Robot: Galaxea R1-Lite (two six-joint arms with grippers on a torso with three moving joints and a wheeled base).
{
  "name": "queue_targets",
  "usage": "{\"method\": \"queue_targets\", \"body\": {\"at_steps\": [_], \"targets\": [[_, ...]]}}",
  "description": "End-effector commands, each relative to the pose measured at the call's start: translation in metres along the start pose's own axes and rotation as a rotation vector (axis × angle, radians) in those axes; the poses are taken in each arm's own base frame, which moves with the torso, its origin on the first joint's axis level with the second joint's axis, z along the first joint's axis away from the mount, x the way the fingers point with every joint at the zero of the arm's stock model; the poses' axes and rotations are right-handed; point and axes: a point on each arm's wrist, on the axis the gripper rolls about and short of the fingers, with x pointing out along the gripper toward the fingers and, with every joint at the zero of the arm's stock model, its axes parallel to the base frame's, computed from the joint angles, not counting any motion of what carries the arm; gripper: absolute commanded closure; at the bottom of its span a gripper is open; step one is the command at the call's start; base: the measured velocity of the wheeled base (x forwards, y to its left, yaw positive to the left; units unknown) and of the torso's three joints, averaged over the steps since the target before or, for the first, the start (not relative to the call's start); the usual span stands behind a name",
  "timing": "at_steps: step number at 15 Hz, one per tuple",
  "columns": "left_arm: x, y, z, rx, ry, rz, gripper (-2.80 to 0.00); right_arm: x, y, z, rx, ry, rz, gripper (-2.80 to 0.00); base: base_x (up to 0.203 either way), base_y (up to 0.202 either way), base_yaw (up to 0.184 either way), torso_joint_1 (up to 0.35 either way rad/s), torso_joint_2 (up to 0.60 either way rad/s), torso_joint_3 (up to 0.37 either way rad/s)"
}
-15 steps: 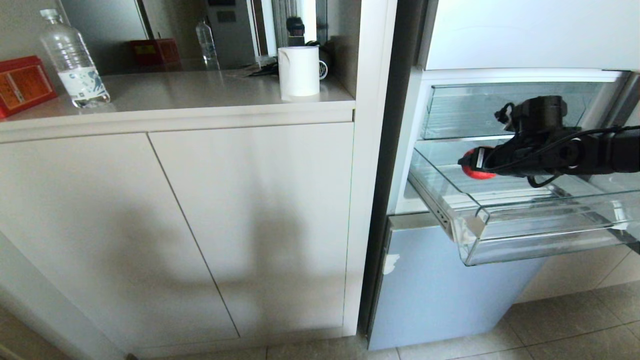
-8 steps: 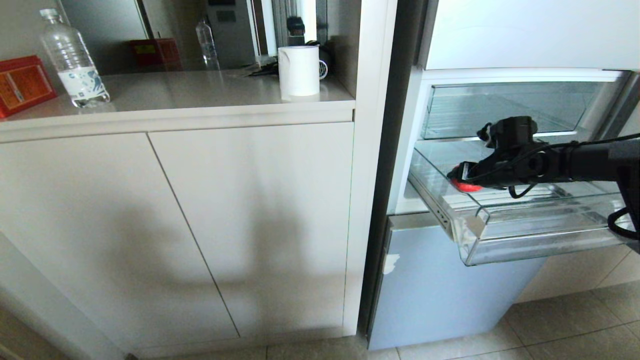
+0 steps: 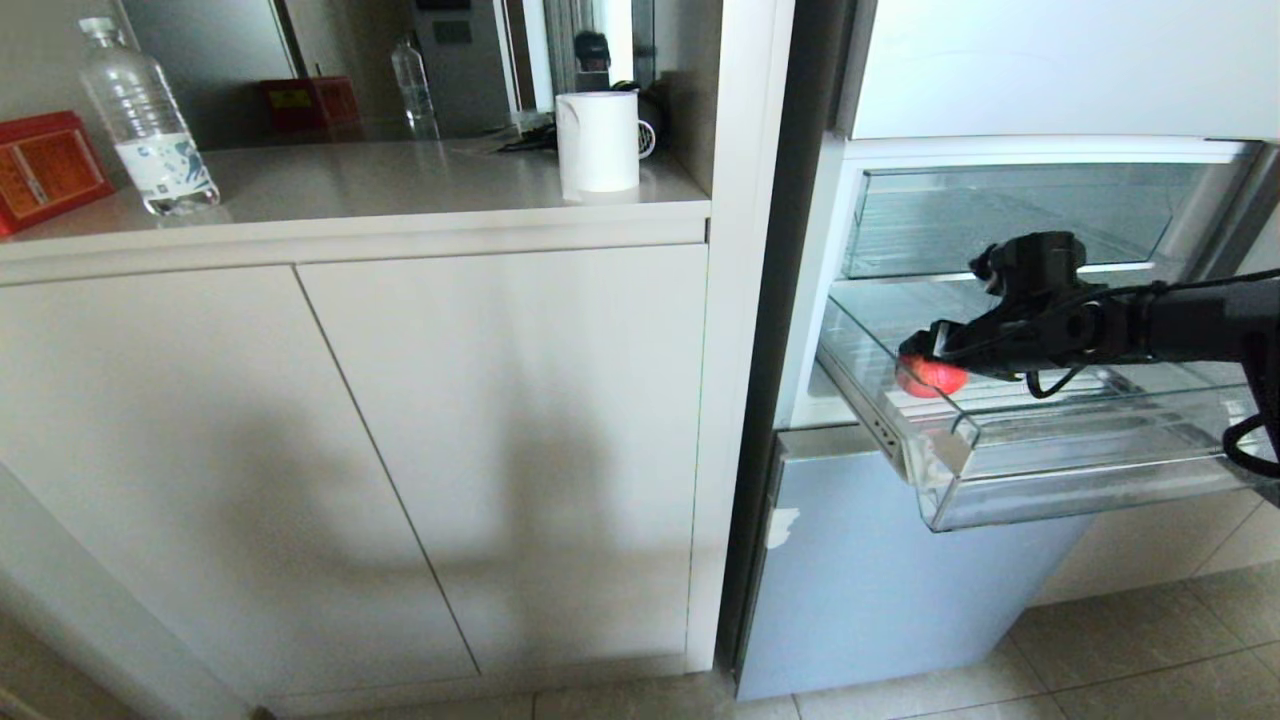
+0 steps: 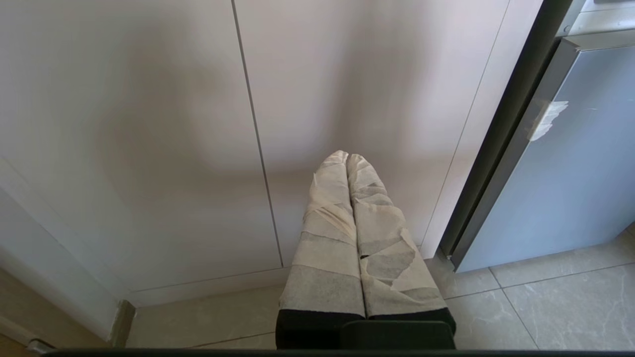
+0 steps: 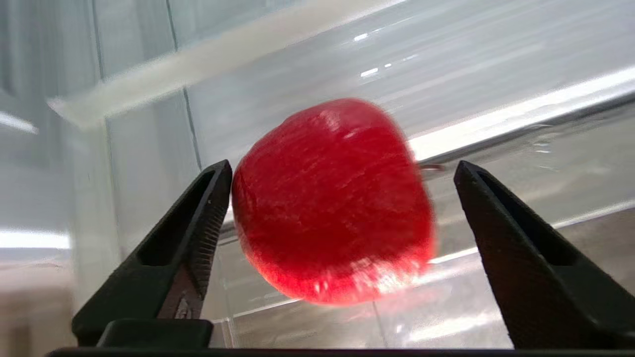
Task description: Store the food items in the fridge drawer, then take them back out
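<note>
The right end effector (image 5: 342, 208) gapes wide inside the shallow clear plastic fridge drawer (image 3: 1010, 475), gripping nothing; the small rounded red food piece (image 5: 330, 203) sits between its fingers.

Bright daylight, soft shadows on the cabinet doors (image 3: 400, 420), glare on clear plastic, red piece (image 5: 332, 203) motion-blurred.

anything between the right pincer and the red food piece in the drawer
Nothing visible. The right pincer stands open around the red food piece inside the clear fridge drawer, one finger right beside it and a clear gap on the other side.
</note>
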Motion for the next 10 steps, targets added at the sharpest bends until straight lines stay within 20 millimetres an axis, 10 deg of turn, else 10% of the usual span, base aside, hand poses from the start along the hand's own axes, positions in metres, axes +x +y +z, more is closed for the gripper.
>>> {"method": "queue_targets", "body": {"at_steps": [1, 2, 3, 10], "targets": [[0.0, 0.0, 0.0, 0.0, 0.001, 0.001, 0.0, -0.044, 0.005, 0.022, 0.012, -0.058, 0.014, -2.8, 0.0, 0.0, 0.0, 0.0, 0.0, 0.0], [0.0, 0.0, 0.0, 0.0, 0.001, 0.0, 0.0, -0.066, 0.005, 0.028, 0.013, -0.076, 0.018, -2.8, 0.0, 0.0, 0.0, 0.0, 0.0, 0.0], [0.0, 0.0, 0.0, 0.0, 0.001, 0.0, 0.0, -0.092, 0.006, 0.034, 0.013, -0.098, 0.022, 0.0, 0.0, 0.0, 0.0, 0.0, 0.0, 0.0], [0.0, 0.0, 0.0, 0.0, 0.001, 0.001, 0.0, -0.271, -0.005, 0.006, 0.009, -0.216, 0.046, 0.0, 0.0, 0.0, 0.0, 0.0, 0.0, 0.0]]}}
